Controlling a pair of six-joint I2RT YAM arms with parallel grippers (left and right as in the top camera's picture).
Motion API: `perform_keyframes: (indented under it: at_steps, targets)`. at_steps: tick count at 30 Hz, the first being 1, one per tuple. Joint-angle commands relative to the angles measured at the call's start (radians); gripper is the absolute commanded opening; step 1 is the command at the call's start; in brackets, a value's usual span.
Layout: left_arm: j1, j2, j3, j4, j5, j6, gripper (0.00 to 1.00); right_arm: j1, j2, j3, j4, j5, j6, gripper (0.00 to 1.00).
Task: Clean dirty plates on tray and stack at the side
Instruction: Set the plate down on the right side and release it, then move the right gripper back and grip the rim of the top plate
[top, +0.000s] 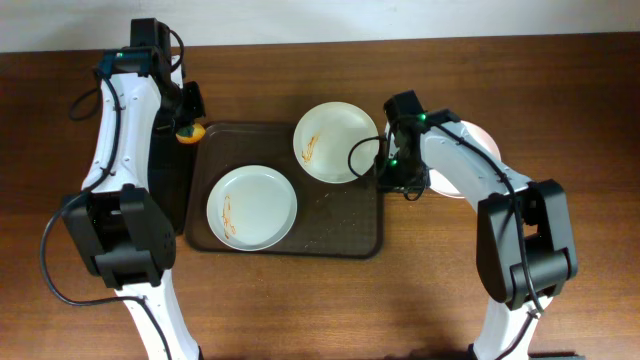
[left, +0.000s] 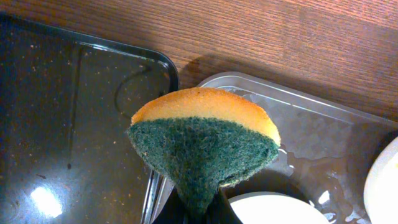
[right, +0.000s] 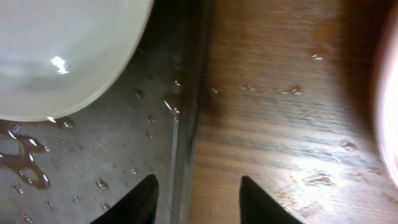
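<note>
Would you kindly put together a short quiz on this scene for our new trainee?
1. True or false: the left gripper holds a sponge.
2. How many plates lie on the tray? A) one B) two C) three
3. Fill in: the right gripper hangs open over the tray's ____ rim.
Key: 1 true; 2 B; 3 right.
</note>
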Motion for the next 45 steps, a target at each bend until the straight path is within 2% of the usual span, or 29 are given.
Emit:
perform_keyframes:
  at_steps: [1,3,6,10,29,30,31,32,34,37,40,43,45]
  targets:
    - [-0.001,0.007,0.008,0.005,-0.006,0.006,0.01,0.000,-0.006,-0.059,0.051,-0.069,-0.029,0.39]
    - [-0.001,0.007,0.008,0.005,-0.006,0.006,0.01,0.001,-0.006,-0.077,0.075,-0.070,-0.029,0.35]
    - [-0.001,0.007,0.008,0.005,-0.006,0.006,0.01,0.000,-0.005,-0.080,0.090,-0.064,-0.025,0.19]
    - [-0.001,0.007,0.008,0.005,-0.006,0.006,0.01,0.000,-0.001,-0.080,0.108,-0.055,-0.025,0.05]
    - [-0.001,0.007,0.008,0.011,-0.006,0.006,0.01,-0.059,0.008,-0.027,0.260,-0.044,-0.042,0.04]
    - [-0.001,0.007,0.008,0.011,-0.006,0.006,0.01,-0.059,0.007,-0.005,0.241,-0.050,-0.041,0.06]
    - [-0.001,0.007,0.008,0.011,-0.006,0.006,0.01,-0.059,0.006,0.021,0.213,-0.063,-0.042,0.28]
    - [-0.001,0.007,0.008,0.011,-0.006,0.006,0.01,-0.059,0.005,0.051,0.179,-0.077,-0.041,0.41]
    - [-0.001,0.007,0.008,0.011,-0.006,0.006,0.01,-0.055,0.003,0.152,0.064,-0.140,-0.041,0.49]
    - [-0.001,0.007,0.008,0.011,-0.003,0.006,0.01,-0.022,0.003,0.251,-0.030,-0.212,-0.040,0.52]
    - [-0.006,0.007,0.008,0.009,-0.003,0.006,0.01,0.068,0.011,0.262,-0.008,-0.207,0.034,0.53]
    - [-0.020,0.007,0.008,0.010,-0.003,0.006,0.01,0.170,0.063,0.262,0.057,-0.185,0.142,0.50]
    - [-0.026,0.007,0.008,0.009,-0.003,0.006,0.01,0.223,0.111,0.262,0.089,-0.185,0.163,0.49]
